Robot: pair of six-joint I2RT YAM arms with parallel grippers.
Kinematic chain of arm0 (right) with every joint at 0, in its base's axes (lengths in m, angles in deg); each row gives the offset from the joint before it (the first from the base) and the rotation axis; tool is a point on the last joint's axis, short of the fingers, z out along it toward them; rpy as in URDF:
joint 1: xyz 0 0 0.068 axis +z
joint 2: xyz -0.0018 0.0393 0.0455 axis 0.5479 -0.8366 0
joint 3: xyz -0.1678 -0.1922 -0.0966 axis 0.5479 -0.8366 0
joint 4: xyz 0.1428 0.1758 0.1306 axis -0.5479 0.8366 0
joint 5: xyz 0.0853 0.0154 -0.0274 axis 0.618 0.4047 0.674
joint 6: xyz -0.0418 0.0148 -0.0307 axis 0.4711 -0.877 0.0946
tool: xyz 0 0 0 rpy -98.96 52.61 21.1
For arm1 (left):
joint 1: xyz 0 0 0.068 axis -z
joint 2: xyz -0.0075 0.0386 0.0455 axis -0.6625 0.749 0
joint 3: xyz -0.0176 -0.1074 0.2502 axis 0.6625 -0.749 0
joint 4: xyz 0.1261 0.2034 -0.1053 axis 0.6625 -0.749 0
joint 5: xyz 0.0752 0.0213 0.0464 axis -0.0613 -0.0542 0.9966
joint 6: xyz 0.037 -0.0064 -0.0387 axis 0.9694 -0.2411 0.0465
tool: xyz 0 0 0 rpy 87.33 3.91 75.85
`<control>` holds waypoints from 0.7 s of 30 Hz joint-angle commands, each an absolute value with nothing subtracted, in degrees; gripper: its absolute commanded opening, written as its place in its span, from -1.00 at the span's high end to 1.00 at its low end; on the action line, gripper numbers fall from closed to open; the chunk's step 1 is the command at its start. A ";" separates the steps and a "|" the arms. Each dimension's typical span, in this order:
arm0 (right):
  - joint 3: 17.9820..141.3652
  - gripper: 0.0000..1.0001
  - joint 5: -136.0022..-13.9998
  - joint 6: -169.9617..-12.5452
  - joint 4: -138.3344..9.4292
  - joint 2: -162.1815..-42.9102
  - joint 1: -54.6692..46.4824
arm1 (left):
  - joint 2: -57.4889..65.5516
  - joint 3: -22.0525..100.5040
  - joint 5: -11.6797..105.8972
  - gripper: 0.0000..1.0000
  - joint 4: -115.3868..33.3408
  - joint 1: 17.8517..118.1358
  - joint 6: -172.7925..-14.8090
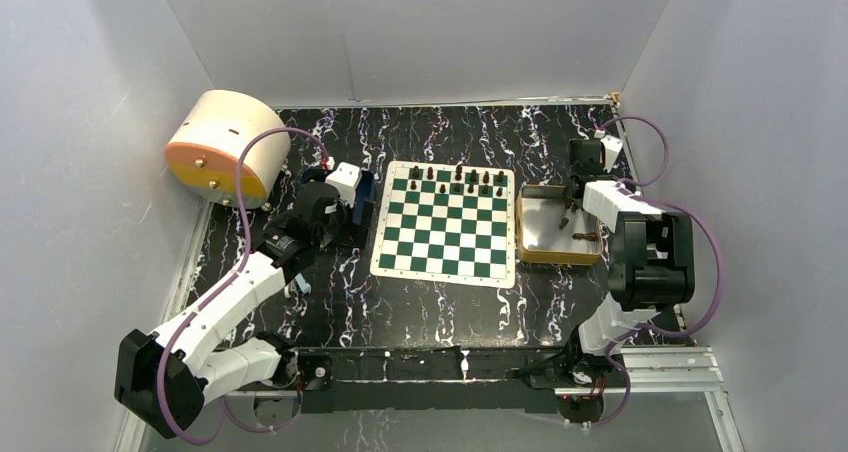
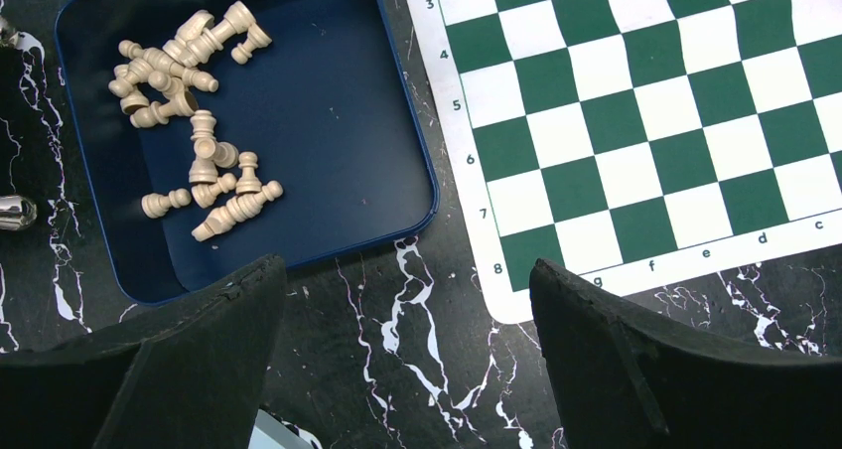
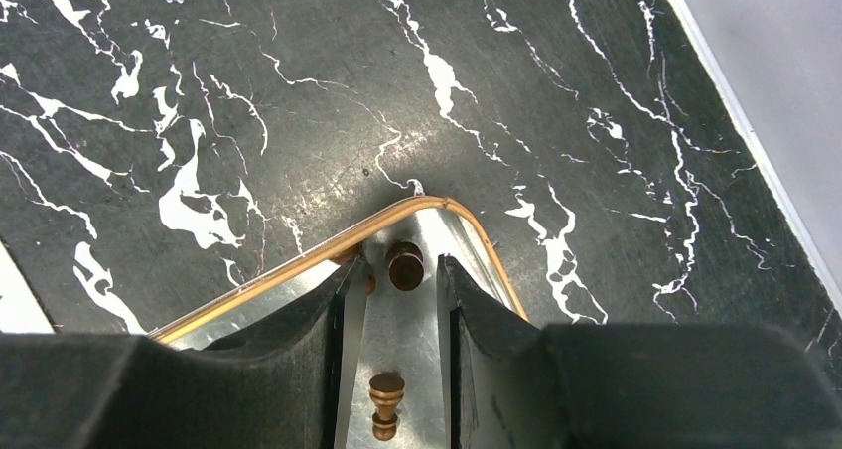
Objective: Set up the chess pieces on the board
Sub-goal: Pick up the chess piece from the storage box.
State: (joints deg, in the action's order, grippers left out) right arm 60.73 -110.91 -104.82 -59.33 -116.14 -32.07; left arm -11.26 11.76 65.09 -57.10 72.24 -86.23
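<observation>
Right gripper (image 3: 397,263), fingers (image 3: 487,320) parted, brackets a dark chess piece (image 3: 405,267) at twelve o'clock in the gold tray (image 3: 298,262): likely pickup; next, clench. Left gripper (image 2: 405,270) gapes empty.

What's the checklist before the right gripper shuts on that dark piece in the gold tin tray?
1. Small dark brown chess piece sits between right gripper fingers: ok.
2. Grip made: not ok, gaps show on both sides.
3. Second dark piece lying further back between the fingers, clear of the squeeze: cannot tell.
4. Fingertips clear of gold rectangular tin tray rim: cannot tell.
5. Free squares on flat green-and-white checked board: ok.
6. Left gripper open, empty, off the board: ok.
</observation>
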 commanded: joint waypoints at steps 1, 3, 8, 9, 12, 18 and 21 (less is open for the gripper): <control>61.22 0.20 -110.39 -105.35 -62.66 -117.47 -32.62 | -11.71 12.49 66.16 -0.79 -56.84 72.17 -85.57; 61.02 0.21 -110.12 -105.23 -63.16 -117.76 -32.68 | -11.53 12.54 66.12 -0.80 -56.84 72.17 -85.56; 60.71 0.21 -110.06 -104.96 -63.33 -118.73 -32.62 | -11.26 12.59 66.27 -0.80 -56.79 72.17 -85.48; 60.52 0.22 -110.04 -105.07 -63.50 -118.90 -32.61 | -11.19 12.65 66.27 -0.80 -56.80 72.17 -85.47; 60.40 0.24 -110.08 -105.55 -63.42 -119.07 -32.63 | -11.09 12.65 66.18 -0.79 -56.82 72.17 -85.50; 60.81 0.28 -110.35 -105.27 -63.28 -119.68 -32.62 | -11.43 12.65 66.45 -0.80 -56.82 72.17 -85.39; 60.89 0.28 -110.47 -105.67 -62.90 -120.05 -34.00 | -11.50 12.65 66.23 -0.80 -56.76 72.17 -85.47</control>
State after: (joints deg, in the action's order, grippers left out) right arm 60.48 -109.52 -105.04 -60.86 -119.35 -32.42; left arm -10.82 11.76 65.46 -57.02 72.24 -85.86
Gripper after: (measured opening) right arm 0.364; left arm 0.897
